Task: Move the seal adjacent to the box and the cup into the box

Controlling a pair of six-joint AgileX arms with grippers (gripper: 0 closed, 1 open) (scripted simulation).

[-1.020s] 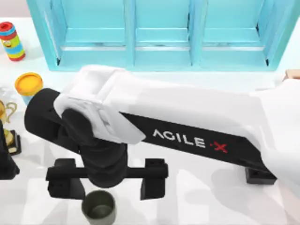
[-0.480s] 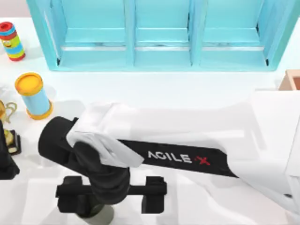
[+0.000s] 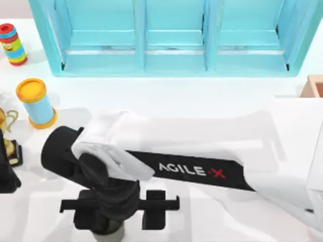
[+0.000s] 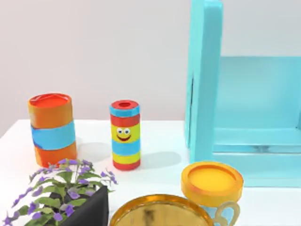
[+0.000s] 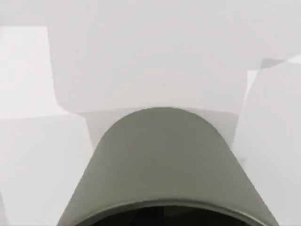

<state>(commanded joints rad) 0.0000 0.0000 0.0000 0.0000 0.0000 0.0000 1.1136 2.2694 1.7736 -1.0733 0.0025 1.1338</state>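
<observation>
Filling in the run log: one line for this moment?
right gripper: straddling cup, closing | box: top view's right edge | phase: grasp cup

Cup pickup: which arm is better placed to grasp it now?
Right. The right gripper sits directly over the cup at the table's near edge, fingers straddling it. The left arm is parked at the table's left edge.

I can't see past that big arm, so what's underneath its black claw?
Under the right gripper stands the olive-green cup, upright on the white table. From above, the gripper covers most of the cup, and the cup's inside is too dark to make out.
</observation>
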